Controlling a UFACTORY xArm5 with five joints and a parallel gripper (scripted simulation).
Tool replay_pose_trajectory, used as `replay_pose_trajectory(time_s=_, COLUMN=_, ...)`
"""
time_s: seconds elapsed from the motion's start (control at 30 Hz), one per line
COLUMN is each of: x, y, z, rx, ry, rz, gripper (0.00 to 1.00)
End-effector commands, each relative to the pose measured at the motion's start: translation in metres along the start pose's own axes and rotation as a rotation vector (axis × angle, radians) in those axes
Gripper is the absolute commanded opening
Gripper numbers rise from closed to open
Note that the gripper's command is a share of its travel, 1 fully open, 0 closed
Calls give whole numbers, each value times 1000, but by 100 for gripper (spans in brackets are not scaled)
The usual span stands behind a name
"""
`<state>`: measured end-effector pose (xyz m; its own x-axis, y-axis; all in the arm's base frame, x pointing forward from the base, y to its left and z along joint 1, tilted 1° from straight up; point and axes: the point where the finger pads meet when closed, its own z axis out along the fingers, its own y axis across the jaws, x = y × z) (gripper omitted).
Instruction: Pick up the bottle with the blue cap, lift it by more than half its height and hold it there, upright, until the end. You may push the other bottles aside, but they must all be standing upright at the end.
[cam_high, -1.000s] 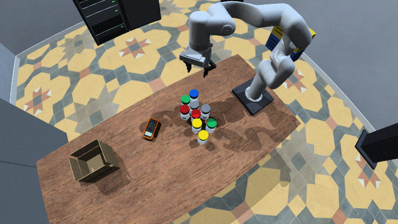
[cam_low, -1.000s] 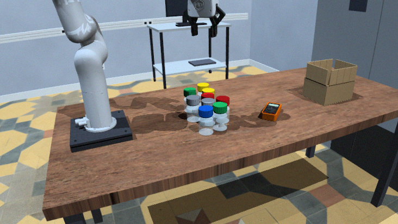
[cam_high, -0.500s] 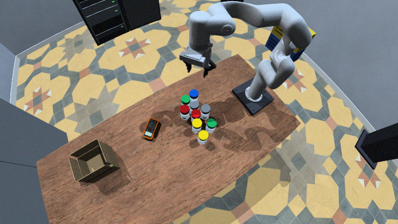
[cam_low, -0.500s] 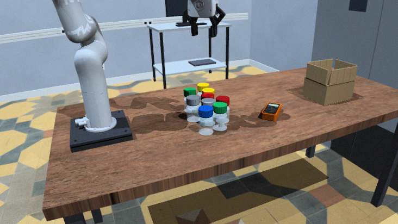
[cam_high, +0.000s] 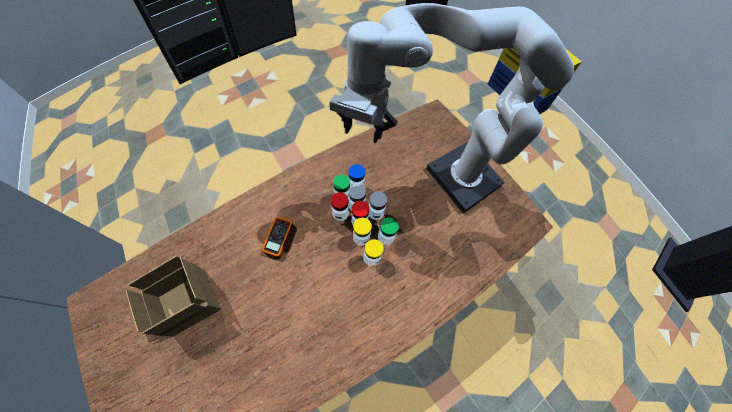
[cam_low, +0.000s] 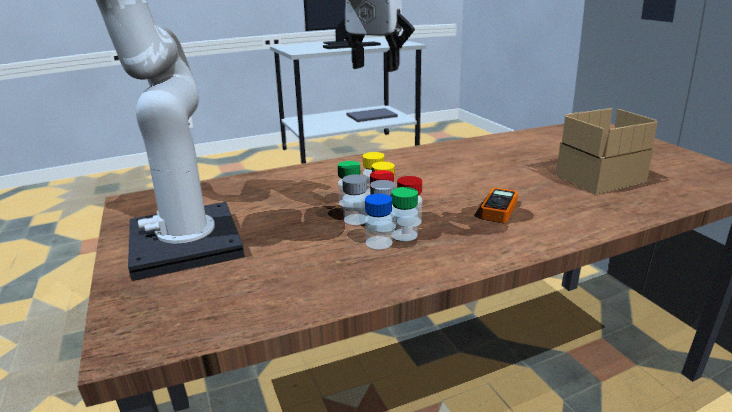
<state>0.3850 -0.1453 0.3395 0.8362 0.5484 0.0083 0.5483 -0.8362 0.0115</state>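
Observation:
The bottle with the blue cap [cam_high: 356, 175] stands upright on the wooden table at the edge of a tight cluster of bottles; in the exterior view it is the nearest one [cam_low: 379, 220]. Beside it stand bottles with green [cam_high: 341, 183], grey [cam_high: 378, 202], red [cam_high: 339, 204] and yellow [cam_high: 362, 229] caps, all upright. My gripper [cam_high: 362, 131] hangs high above the table, well above the blue cap, fingers pointing down. It is open and empty, and also shows at the top of the exterior view [cam_low: 373, 57].
An orange multimeter [cam_high: 277, 236] lies on the table beside the cluster. An open cardboard box [cam_high: 170, 295] stands at the far end. My arm's base [cam_high: 465, 177] is bolted to the table near the bottles. A white shelf stand [cam_low: 353, 87] is behind the table.

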Motion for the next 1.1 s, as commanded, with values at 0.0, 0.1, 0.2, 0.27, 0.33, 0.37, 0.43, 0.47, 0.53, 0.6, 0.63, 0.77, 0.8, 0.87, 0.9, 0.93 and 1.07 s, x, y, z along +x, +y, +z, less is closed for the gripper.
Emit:
replay_pose_trajectory(time_s=0.0, x=-3, y=3, z=5, rx=-5, ry=0, rz=22, gripper=79)
replay_pose_trajectory(time_s=0.1, x=-7, y=5, z=11, rx=-4, ry=-1, rz=46, gripper=79)
replay_pose_trajectory(time_s=0.2, x=-12, y=7, z=20, rx=-4, ry=-1, rz=76, gripper=79)
replay_pose_trajectory(time_s=0.27, x=-16, y=9, z=26, rx=-4, ry=-1, rz=97, gripper=79)
replay_pose_trajectory(time_s=0.33, x=-20, y=11, z=32, rx=-4, ry=-2, rz=119, gripper=79)
replay_pose_trajectory(time_s=0.37, x=-22, y=11, z=35, rx=-4, ry=-2, rz=130, gripper=79)
replay_pose_trajectory(time_s=0.43, x=-26, y=13, z=41, rx=-3, ry=-2, rz=152, gripper=79)
replay_pose_trajectory(time_s=0.47, x=-28, y=14, z=44, rx=-3, ry=-2, rz=163, gripper=79)
replay_pose_trajectory(time_s=0.53, x=-32, y=15, z=50, rx=-3, ry=-2, rz=184, gripper=79)
replay_pose_trajectory(time_s=0.6, x=-36, y=16, z=56, rx=-3, ry=-2, rz=206, gripper=79)
replay_pose_trajectory(time_s=0.63, x=-38, y=16, z=59, rx=-3, ry=-3, rz=217, gripper=79)
replay_pose_trajectory(time_s=0.77, x=-46, y=18, z=71, rx=-2, ry=-3, rz=261, gripper=79)
replay_pose_trajectory(time_s=0.8, x=-46, y=18, z=71, rx=-2, ry=-3, rz=261, gripper=79)
replay_pose_trajectory(time_s=0.87, x=-52, y=19, z=79, rx=-2, ry=-4, rz=290, gripper=79)
replay_pose_trajectory(time_s=0.9, x=-54, y=19, z=81, rx=-2, ry=-4, rz=299, gripper=79)
replay_pose_trajectory(time_s=0.93, x=-55, y=19, z=84, rx=-2, ry=-4, rz=307, gripper=79)
replay_pose_trajectory(time_s=1.07, x=-60, y=19, z=91, rx=-2, ry=-4, rz=332, gripper=79)
